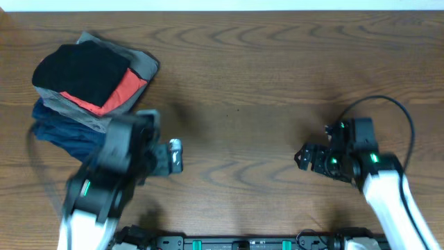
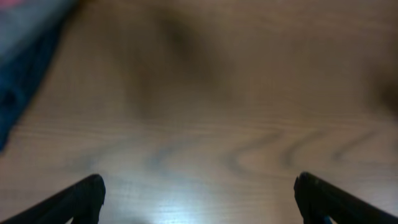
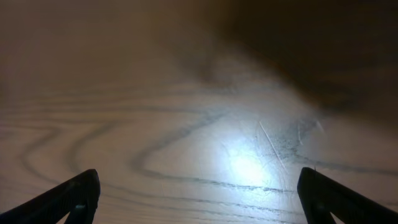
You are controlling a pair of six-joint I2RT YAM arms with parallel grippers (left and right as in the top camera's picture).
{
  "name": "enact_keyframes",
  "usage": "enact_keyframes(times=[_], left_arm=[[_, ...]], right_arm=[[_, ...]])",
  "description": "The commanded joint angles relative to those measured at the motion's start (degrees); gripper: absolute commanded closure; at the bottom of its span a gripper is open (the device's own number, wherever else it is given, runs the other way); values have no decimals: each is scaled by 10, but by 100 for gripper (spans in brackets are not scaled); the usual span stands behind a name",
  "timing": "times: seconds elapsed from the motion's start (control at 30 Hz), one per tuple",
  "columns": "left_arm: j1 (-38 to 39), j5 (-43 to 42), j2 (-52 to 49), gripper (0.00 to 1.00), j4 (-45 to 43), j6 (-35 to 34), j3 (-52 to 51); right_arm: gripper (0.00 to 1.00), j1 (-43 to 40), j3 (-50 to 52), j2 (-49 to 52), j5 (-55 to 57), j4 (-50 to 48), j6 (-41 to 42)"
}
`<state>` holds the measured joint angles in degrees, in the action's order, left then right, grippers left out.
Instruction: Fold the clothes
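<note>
The clothes, a black garment (image 1: 80,73), lie folded on top of a stack at the table's far left. My left gripper (image 1: 174,155) hovers over bare wood to the right of and below that stack, its arm blurred in the overhead view. In the left wrist view the left gripper (image 2: 199,190) is open, and only wood lies between its dark fingertips (image 2: 87,193). My right gripper (image 1: 304,157) is over the right half of the table, far from the clothes. The right wrist view shows the right gripper (image 3: 199,186) open over wood grain, holding nothing.
Under the black garment lie a red-orange folded garment (image 1: 125,90), a grey one (image 1: 142,64) and a navy one (image 1: 66,132). Navy fabric (image 2: 18,81) shows at the left edge of the left wrist view. A black cable (image 1: 388,104) loops above the right arm.
</note>
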<state>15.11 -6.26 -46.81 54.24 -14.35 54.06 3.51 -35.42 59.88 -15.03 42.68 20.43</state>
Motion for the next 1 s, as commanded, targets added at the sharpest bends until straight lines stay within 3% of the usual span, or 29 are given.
enact_keyframes(times=[0.0, 0.13, 0.27, 0.97], left_arm=[[1, 60, 106, 2, -33, -6, -61], [1, 71, 195, 2, -38, -6, -104], [1, 52, 231, 2, -38, -14, -114], [1, 53, 230, 2, -38, -14, -114]], right_arm=[[1, 16, 22, -113, 66, -10, 19], [1, 26, 26, -228, 144, -10, 19], [1, 26, 25, -298, 150, -14, 19], [1, 26, 25, -314, 148, 9, 18]])
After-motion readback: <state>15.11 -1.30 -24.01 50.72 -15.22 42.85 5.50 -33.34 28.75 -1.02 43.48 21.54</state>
